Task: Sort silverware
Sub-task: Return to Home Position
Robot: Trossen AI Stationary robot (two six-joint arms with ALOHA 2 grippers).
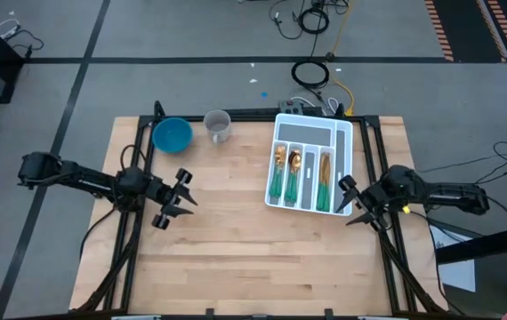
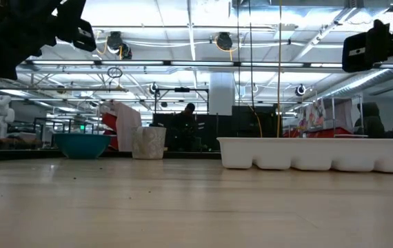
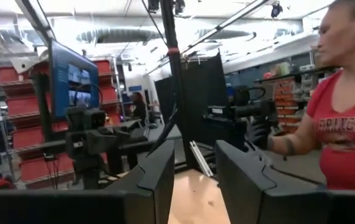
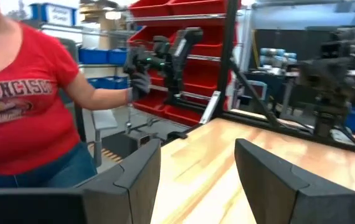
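We see the silverware (image 1: 294, 178) lying in the slots of the white organizer (image 1: 307, 134) on the back right part of the wooden surface (image 1: 236, 258). The left jaws hover parted and empty over the surface's left side. The right jaws, also parted and holding nothing, hang just beside the organizer's near right corner. A person's (image 4: 15, 106) red shirt reads "FRANCISC", partly cut off.

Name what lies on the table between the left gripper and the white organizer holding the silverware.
Nothing: in the high view, only bare wooden table separates the left gripper from the organizer with the silverware.
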